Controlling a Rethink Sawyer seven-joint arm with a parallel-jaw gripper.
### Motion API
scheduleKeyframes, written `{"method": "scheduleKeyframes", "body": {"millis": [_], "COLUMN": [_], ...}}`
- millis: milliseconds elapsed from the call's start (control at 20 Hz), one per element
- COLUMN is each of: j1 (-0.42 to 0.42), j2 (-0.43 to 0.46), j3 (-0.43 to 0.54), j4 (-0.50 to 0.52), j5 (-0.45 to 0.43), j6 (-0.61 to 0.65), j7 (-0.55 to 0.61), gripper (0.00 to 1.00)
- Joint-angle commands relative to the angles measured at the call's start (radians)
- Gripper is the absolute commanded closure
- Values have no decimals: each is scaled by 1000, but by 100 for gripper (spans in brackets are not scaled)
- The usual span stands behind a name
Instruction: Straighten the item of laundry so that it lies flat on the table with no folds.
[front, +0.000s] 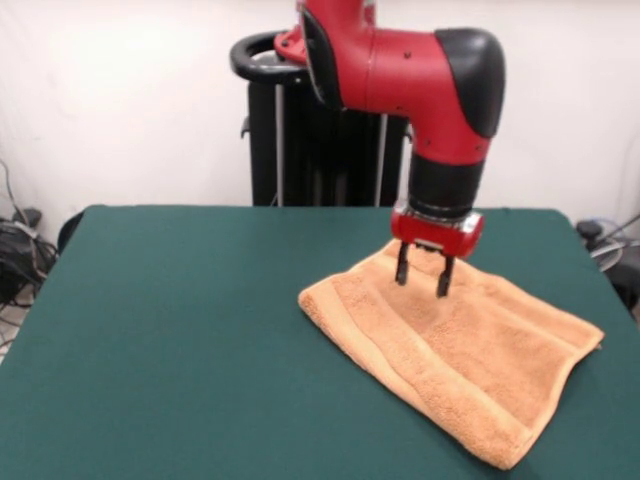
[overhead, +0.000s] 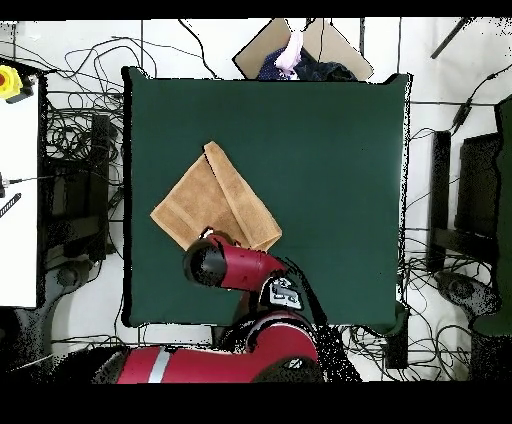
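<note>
The orange-tan towel lies on the dark green table at the right in the front view, folded over on itself with a doubled layer along its near-left edge. In the overhead view the towel lies at the table's left, a folded strip running along its right side. My gripper hangs straight down over the towel's far edge, fingers fully open, tips at or just above the cloth, holding nothing. In the overhead view the arm's red and black elbow hides the gripper. No label shows.
The robot's black pedestal stands behind the table's far edge. Cables lie on the floor around the table. A cardboard sheet and some cloths show beyond the table's top edge in the overhead view.
</note>
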Motion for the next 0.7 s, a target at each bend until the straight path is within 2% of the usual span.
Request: {"method": "scheduleKeyframes", "body": {"millis": [50, 400, 700], "j1": [-2, -15, -18], "j2": [84, 116, 200], "j3": [-58, -49, -32], "j4": [-144, -180, -222], "j5": [9, 9, 18], "j6": [-43, -20, -59], "j7": [107, 101, 116], "gripper": [0, 0, 0]}}
